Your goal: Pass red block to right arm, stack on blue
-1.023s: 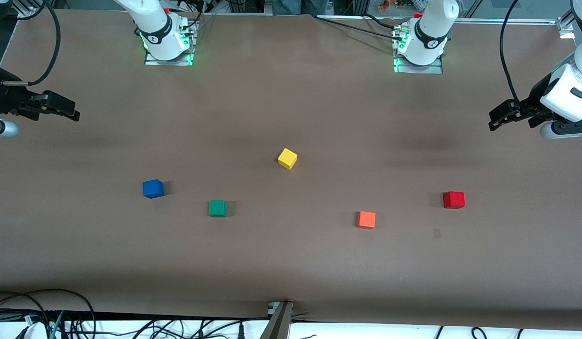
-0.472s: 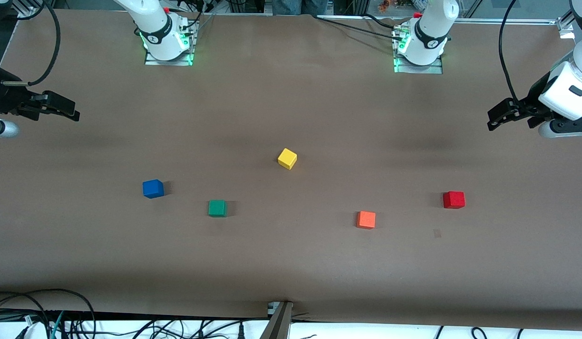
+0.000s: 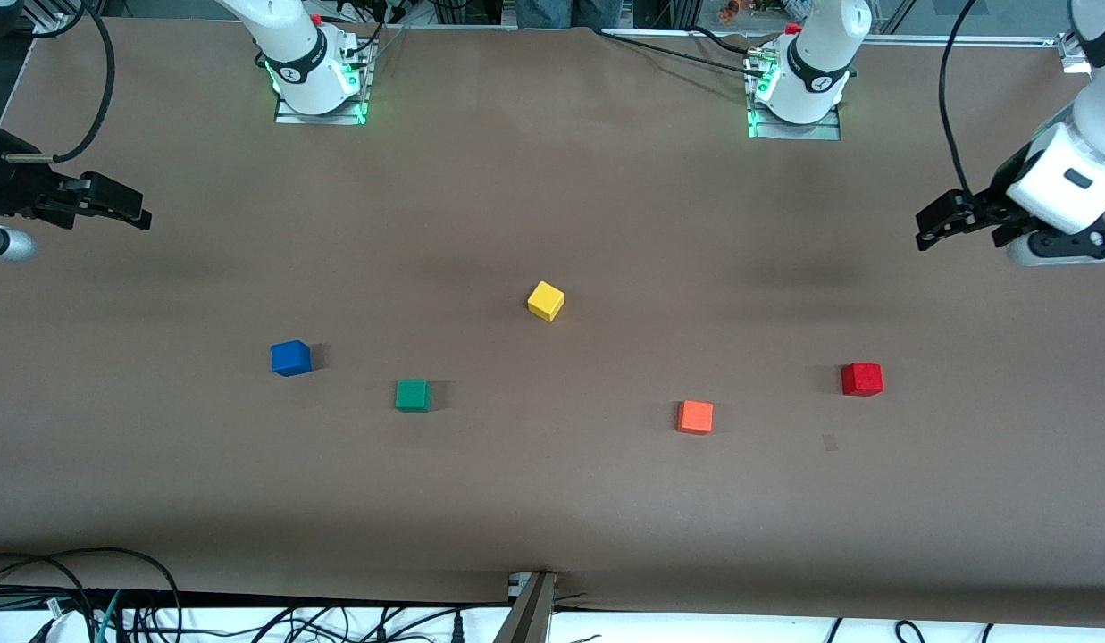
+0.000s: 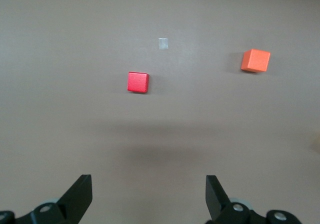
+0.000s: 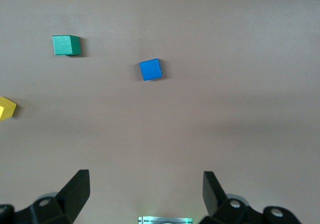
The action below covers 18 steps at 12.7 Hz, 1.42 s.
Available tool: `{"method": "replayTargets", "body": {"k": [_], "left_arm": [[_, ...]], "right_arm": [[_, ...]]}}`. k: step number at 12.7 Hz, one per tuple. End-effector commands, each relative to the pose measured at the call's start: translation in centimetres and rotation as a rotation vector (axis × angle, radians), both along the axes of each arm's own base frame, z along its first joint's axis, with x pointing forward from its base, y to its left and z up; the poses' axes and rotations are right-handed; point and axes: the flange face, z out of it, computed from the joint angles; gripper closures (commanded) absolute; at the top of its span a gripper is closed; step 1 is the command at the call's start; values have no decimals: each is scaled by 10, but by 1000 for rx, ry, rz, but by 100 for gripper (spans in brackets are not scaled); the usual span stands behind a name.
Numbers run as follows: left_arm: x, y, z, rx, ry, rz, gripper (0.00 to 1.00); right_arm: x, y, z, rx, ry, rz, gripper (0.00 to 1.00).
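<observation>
The red block [image 3: 862, 379] [image 4: 138, 82] rests on the brown table toward the left arm's end. The blue block [image 3: 290, 358] [image 5: 150, 69] rests toward the right arm's end. My left gripper [image 3: 932, 228] [image 4: 148, 180] hangs open over bare table at its own end, well apart from the red block, with nothing between its fingers. At the other end, over the table's edge, my right gripper [image 3: 132, 212] [image 5: 145, 176] waits open and empty, away from the blue block.
An orange block [image 3: 695, 417] [image 4: 255, 60] lies beside the red one, toward the middle. A green block [image 3: 413, 395] [image 5: 66, 45] lies beside the blue one. A yellow block [image 3: 545, 301] sits mid-table. A small tape patch [image 3: 830, 442] marks the table near the red block.
The left gripper has drifted a little toward the middle of the table. The right arm and all blocks have stayed put.
</observation>
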Motion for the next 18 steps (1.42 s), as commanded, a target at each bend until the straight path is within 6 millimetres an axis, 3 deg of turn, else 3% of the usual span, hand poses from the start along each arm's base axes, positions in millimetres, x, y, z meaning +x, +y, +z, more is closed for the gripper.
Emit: {"method": "replayTargets", "body": {"k": [1, 3, 4, 8, 12, 14, 18], "left_arm": [[6, 8, 31, -20, -20, 0, 0], [-3, 21, 28, -24, 60, 22, 0], [-16, 24, 37, -8, 94, 17, 0], [-39, 38, 102, 89, 115, -82, 0], [-50, 67, 140, 273, 129, -253, 0], [-52, 103, 145, 332, 165, -316, 0], [-47, 208, 147, 404, 165, -479, 0]], "right_arm": [[2, -1, 5, 14, -9, 6, 0], [2, -1, 5, 14, -9, 6, 0], [2, -1, 3, 14, -6, 6, 0], [2, -1, 5, 14, -9, 6, 0], [2, -1, 5, 14, -9, 6, 0], [2, -1, 5, 14, -10, 6, 0], [2, -1, 4, 14, -7, 6, 0]]}}
